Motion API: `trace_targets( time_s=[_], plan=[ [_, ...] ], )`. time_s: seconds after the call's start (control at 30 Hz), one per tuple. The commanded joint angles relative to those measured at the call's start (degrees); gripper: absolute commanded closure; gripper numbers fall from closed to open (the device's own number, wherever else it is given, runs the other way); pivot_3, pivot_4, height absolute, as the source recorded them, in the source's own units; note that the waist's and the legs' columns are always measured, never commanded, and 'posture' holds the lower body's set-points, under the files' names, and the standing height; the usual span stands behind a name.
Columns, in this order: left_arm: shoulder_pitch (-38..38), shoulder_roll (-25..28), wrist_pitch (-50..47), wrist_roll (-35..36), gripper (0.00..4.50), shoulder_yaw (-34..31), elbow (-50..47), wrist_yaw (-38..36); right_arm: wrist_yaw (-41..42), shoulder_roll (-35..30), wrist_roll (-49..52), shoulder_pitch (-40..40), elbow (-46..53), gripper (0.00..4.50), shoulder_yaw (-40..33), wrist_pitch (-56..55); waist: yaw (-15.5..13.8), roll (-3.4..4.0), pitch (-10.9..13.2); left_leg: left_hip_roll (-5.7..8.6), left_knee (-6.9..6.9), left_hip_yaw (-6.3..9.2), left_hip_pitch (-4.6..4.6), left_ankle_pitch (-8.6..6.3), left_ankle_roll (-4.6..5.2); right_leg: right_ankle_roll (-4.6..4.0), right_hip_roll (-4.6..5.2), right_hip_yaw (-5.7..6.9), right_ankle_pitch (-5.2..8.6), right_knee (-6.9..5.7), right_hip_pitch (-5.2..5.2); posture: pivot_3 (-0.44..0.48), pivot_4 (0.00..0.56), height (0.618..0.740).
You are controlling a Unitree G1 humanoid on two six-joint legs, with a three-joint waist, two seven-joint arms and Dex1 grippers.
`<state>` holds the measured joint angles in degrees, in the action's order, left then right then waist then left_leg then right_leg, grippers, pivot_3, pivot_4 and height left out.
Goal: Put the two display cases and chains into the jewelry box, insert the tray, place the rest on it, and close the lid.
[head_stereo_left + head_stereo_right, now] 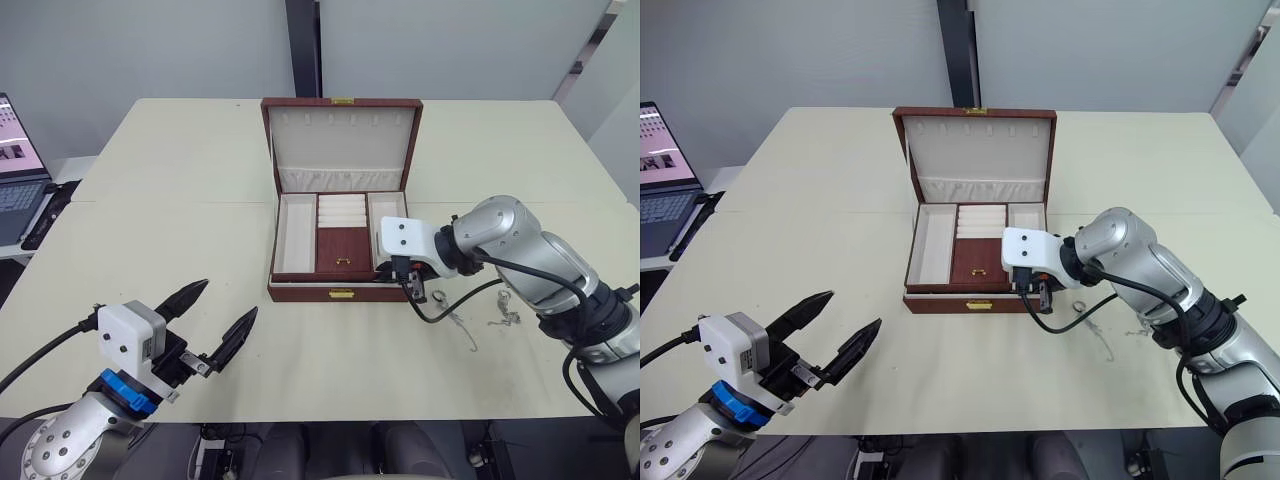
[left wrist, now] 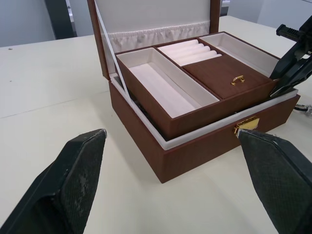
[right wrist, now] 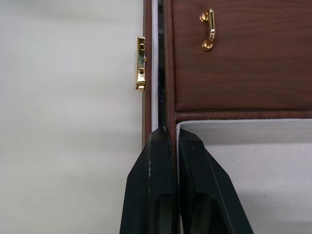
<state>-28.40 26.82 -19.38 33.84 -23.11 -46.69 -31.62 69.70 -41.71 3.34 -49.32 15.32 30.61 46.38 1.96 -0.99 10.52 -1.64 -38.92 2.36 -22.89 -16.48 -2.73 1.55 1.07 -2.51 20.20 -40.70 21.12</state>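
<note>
Claw work first: the right claw (image 3: 168, 146) has its two fingers pinched on the front wall of the tray (image 1: 340, 238), at the tray's right compartment, centre-right of the head views; the right wrist view shows one finger outside that wall and one inside, which the head views hide behind the wrist. The left claw (image 1: 215, 318) hangs low in the lower left of the frame, fingers spread wide with nothing between them, well apart from the jewelry box (image 1: 342, 292). That box sits mid-frame on the bench (image 1: 150, 200), lid (image 1: 341, 140) propped upright, and the tray appears seated in it, so the insert step looks nearly or just done. Small chain-like jewelry pieces (image 1: 505, 316) lie on the bench to the right of the box, not yet placed on the tray, and the lid is not yet closed. Whether the display cases lie under the tray cannot be told. The left wrist view shows the gold clasp (image 2: 246, 124) on the box front and the tray's ring rolls clearly.
</note>
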Motion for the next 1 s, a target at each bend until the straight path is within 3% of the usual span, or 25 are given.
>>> trace_targets(
  time_s=[0.03,1.0],
  plan=[
    [0.0,0.24,0.6,0.54,0.0,0.02,-1.63,0.3,0.2,0.91,0.21,0.59,1.36,4.49,1.12,-0.47,0.05,0.0,0.0,0.0,0.0,0.0,0.0,0.0,0.0,0.0,0.0,0.0,0.0,0.0,0.0,0.0,0.15,0.74],
    [0.07,0.51,0.74,0.36,0.0,-0.26,-0.82,-0.16,2.67,4.22,-1.33,-0.62,-8.21,4.49,0.52,-7.23,1.24,-0.39,-0.26,-0.03,0.05,0.09,0.11,0.0,0.0,-0.01,-0.04,-0.02,0.0,-0.01,-0.07,0.0,0.15,0.74]
  ],
)
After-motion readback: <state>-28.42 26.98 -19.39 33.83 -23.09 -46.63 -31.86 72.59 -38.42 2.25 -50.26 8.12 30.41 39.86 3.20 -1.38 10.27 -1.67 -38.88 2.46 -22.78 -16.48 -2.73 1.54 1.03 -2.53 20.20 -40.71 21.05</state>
